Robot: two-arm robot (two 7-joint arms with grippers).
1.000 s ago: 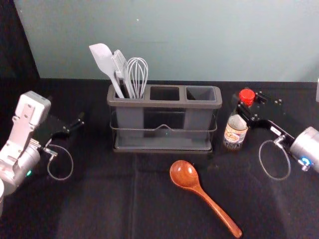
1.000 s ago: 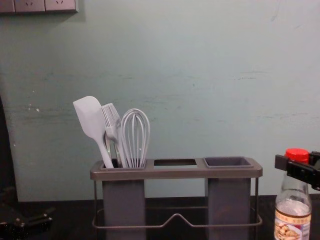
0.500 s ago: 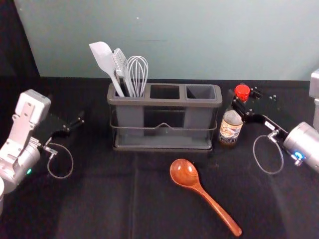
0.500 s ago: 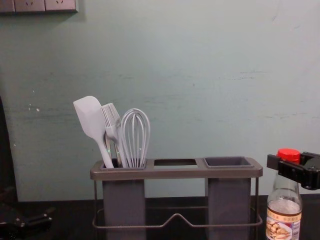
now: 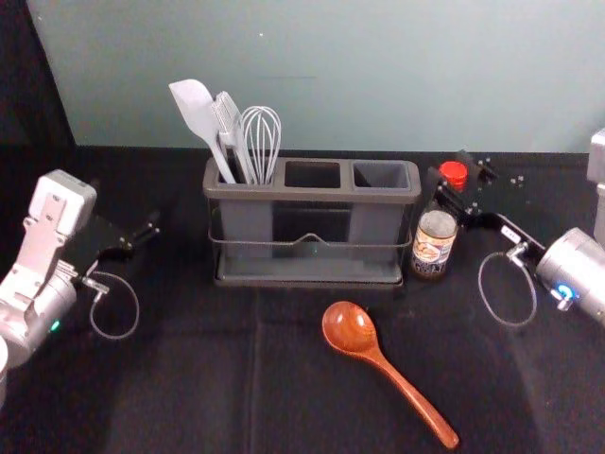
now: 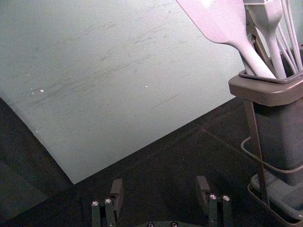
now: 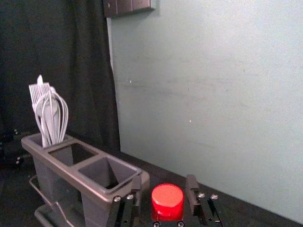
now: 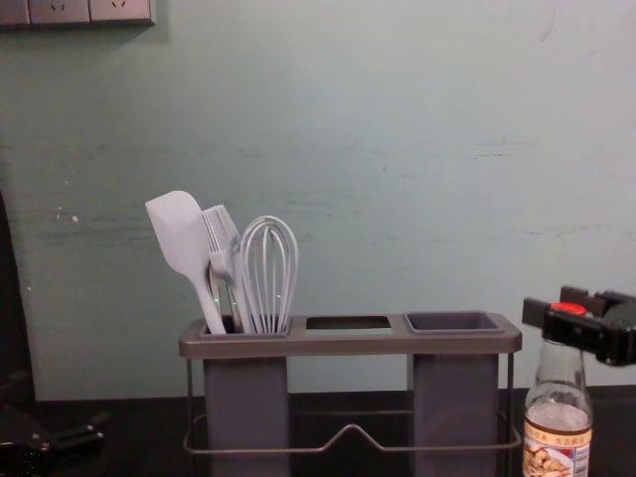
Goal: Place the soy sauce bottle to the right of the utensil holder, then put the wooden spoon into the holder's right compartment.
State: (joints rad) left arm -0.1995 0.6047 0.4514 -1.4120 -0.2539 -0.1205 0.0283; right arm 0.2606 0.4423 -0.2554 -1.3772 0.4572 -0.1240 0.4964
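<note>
The soy sauce bottle (image 5: 432, 253) stands upright just right of the utensil holder (image 5: 307, 282). My right gripper (image 5: 450, 170) is at its red cap; in the right wrist view the right gripper (image 7: 164, 189) is open, with gaps on both sides of the cap (image 7: 167, 201). The wooden spoon (image 5: 378, 359) lies in front of the holder, bowl toward it and handle slanting to the front right. The holder's right compartment (image 8: 453, 322) holds nothing visible. My left gripper (image 5: 149, 230) is parked at the left, and the left wrist view shows the left gripper (image 6: 159, 195) open.
A white spatula (image 5: 194, 109), a brush (image 5: 227, 118) and a whisk (image 5: 261, 132) rise from the holder's left compartment. A wall (image 5: 331, 76) stands behind the black-covered table (image 5: 189, 378).
The bottle and my right gripper have shifted left, closer to the holder. The bottle has also dropped slightly, and the fingers now stand apart from its cap. The left arm is still.
</note>
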